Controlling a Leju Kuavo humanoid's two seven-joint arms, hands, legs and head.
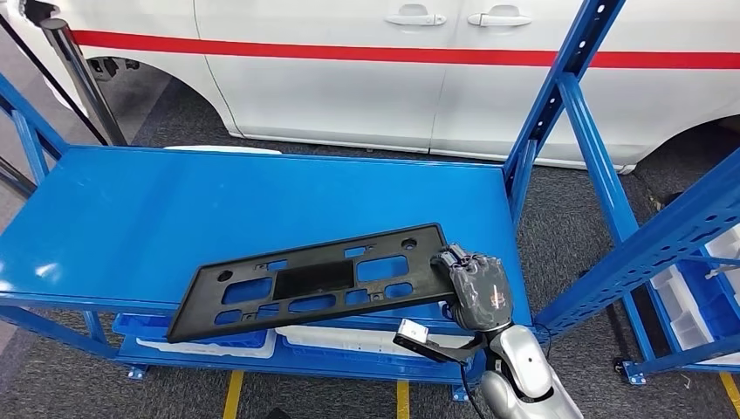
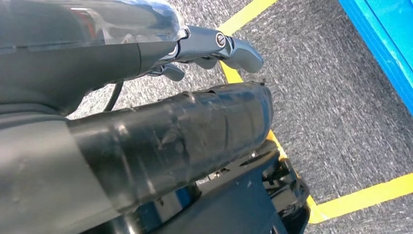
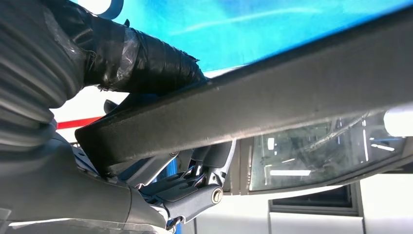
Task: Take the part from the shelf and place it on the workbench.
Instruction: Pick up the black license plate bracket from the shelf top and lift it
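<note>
The right hand [image 1: 476,288] grips the long black part [image 1: 314,281] by its right end, thumb beneath and fingers on top, as the right wrist view shows the edge of the part [image 3: 253,107] clamped between them. The part is held over the front half of the blue workbench [image 1: 131,218], slanted, with its left end overhanging the front edge; whether any of it touches the surface I cannot tell. Judgement: pickup is done, placement is not; lowering and release remain. The bench top behind the part looks bare and offers room to slide it inward. Constraints: a blue upright post [image 1: 558,105] stands close to the right of the hand, and a white car [image 1: 349,78] sits beyond the bench. The left hand [image 2: 214,48] hangs above grey floor with yellow tape lines [image 2: 350,200], fingers extended, holding nothing.
</note>
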